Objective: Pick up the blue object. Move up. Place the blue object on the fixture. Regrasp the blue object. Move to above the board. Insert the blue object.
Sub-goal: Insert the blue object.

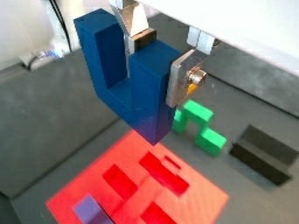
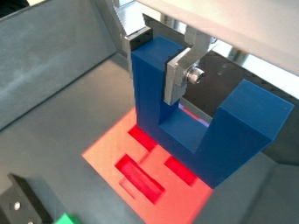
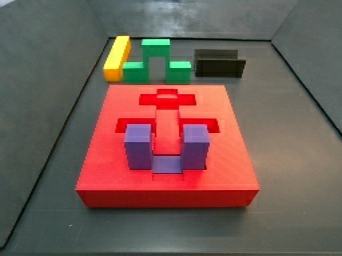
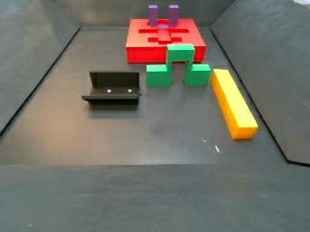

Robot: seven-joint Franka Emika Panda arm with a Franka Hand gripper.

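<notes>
Around the board (image 3: 167,165), a purple U-shaped block (image 3: 166,148) already sits in a recess at one end, prongs up. Past the opposite end stand a green arch block (image 3: 160,60) and a yellow bar (image 3: 118,57), with the fixture (image 3: 221,64) beside the green block and bare. My gripper (image 1: 158,54) appears in neither side view; in both wrist views it hangs above the board, looking down on open red recesses. My fingers (image 2: 179,73) are closed on the blue object (image 1: 131,77), clamping one prong between the silver plates. The blue object hangs over the board with its base lowest. Its prongs point up toward my wrist, and its long axis runs across between them.
</notes>
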